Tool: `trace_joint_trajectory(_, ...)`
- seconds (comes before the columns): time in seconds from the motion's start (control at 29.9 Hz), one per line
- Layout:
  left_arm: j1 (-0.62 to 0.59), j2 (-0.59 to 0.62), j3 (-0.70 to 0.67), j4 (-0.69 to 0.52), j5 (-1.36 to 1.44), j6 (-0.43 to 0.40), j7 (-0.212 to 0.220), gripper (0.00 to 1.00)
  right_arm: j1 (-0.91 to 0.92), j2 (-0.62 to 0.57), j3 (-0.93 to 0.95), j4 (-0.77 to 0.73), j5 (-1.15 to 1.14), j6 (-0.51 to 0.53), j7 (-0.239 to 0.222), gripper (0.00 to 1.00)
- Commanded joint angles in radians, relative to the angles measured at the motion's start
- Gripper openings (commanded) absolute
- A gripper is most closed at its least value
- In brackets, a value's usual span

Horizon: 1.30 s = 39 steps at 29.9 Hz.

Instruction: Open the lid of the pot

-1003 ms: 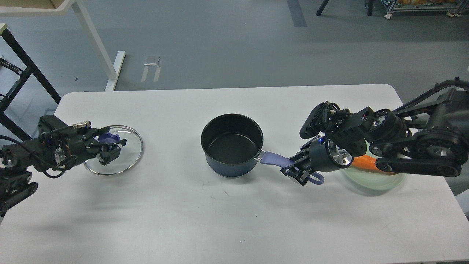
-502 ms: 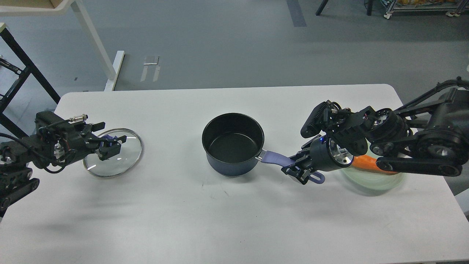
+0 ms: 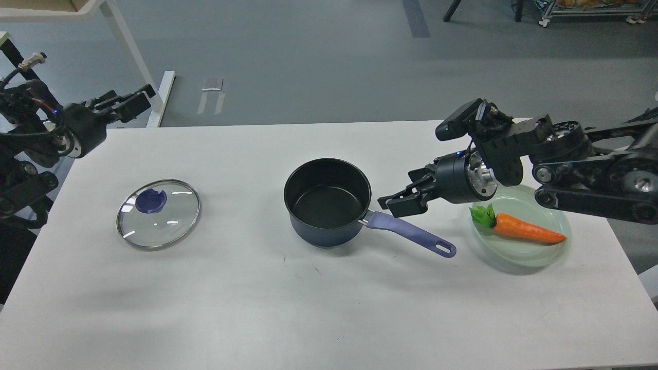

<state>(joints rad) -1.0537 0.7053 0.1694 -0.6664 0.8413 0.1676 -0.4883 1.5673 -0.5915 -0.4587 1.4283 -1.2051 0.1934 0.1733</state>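
A white table (image 3: 318, 308) stands on a grey floor (image 3: 318, 56). The glass lid (image 3: 158, 214) lies flat on the table's left, well apart from the uncovered saucepan (image 3: 327, 202) at centre. The left gripper (image 3: 126, 103) hangs raised beyond the table's far-left corner, jaws apart, empty. The right gripper (image 3: 403, 200) hovers just above the saucepan's lavender handle (image 3: 411, 235), jaws apart, holding nothing. A carrot (image 3: 522, 229) rests on the pale green plate (image 3: 560, 246) at right
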Motion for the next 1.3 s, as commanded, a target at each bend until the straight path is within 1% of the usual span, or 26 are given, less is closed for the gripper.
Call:
trace_joint_trajectory(0.0,-0.032,-0.007,-0.01,0.002,-0.229,-0.104,0.0,0.99,-0.029,-0.082,0.145,-0.035,0.114,-0.002,0.0,0.98)
trace_joint_trajectory(0.03,-0.037,-0.009,-0.011,0.002,-0.291,-0.124,0.0,0.99,-0.05,-0.094,0.197,-0.041,0.139,-0.002,0.0,0.98)
trace_joint_trajectory(0.13,-0.055,-0.049,-0.011,0.005,-0.483,-0.138,0.0,0.99,-0.148,-0.108,0.366,-0.072,0.225,-0.003,-0.002,0.98)
trace_joint_trajectory(0.17,-0.055,-0.049,-0.011,0.005,-0.484,-0.138,0.0,0.99,-0.148,-0.108,0.367,-0.072,0.225,-0.003,-0.002,0.98)
trace_joint_trajectory(0.23,-0.072,-0.098,-0.016,0.007,-0.615,-0.132,0.0,0.99,-0.266,-0.108,0.559,-0.123,0.315,-0.005,-0.002,0.98)
trace_joint_trajectory(0.27,-0.072,-0.108,-0.027,0.007,-0.648,-0.132,0.0,0.99,-0.3,-0.106,0.615,-0.138,0.337,-0.005,-0.002,0.98)
trace_joint_trajectory(0.4,-0.066,-0.142,-0.14,0.007,-0.715,-0.148,0.004,0.99,-0.417,-0.106,0.832,-0.199,0.423,-0.008,0.0,0.98)
trace_joint_trajectory(0.5,-0.058,-0.171,-0.197,0.007,-0.719,-0.152,0.06,0.99,-0.499,-0.108,0.94,-0.255,0.54,-0.023,0.0,0.99)
trace_joint_trajectory(0.6,-0.051,-0.207,-0.251,0.011,-0.766,-0.18,0.085,0.99,-0.567,-0.108,1.005,-0.308,0.694,-0.031,0.006,0.99)
trace_joint_trajectory(0.74,-0.045,-0.26,-0.284,0.045,-0.899,-0.212,0.114,0.99,-0.613,-0.094,1.058,-0.38,0.93,-0.058,0.009,0.99)
trace_joint_trajectory(0.8,-0.043,-0.282,-0.286,0.053,-0.962,-0.215,0.116,0.99,-0.616,-0.08,1.066,-0.431,1.043,-0.069,0.009,0.99)
trace_joint_trajectory(0.97,-0.029,-0.299,-0.294,0.057,-1.103,-0.256,0.114,0.99,-0.616,0.027,1.123,-0.593,1.268,-0.077,0.009,0.99)
trace_joint_trajectory(1.07,-0.014,-0.299,-0.312,0.057,-1.134,-0.293,0.113,0.99,-0.628,0.094,1.202,-0.687,1.323,-0.077,0.009,0.99)
trace_joint_trajectory(1.14,0.003,-0.299,-0.343,0.057,-1.136,-0.298,0.113,0.99,-0.644,0.142,1.268,-0.726,1.334,-0.075,0.006,0.99)
trace_joint_trajectory(1.27,0.027,-0.299,-0.393,0.057,-1.137,-0.301,0.113,0.99,-0.676,0.168,1.348,-0.721,1.343,-0.072,-0.005,0.99)
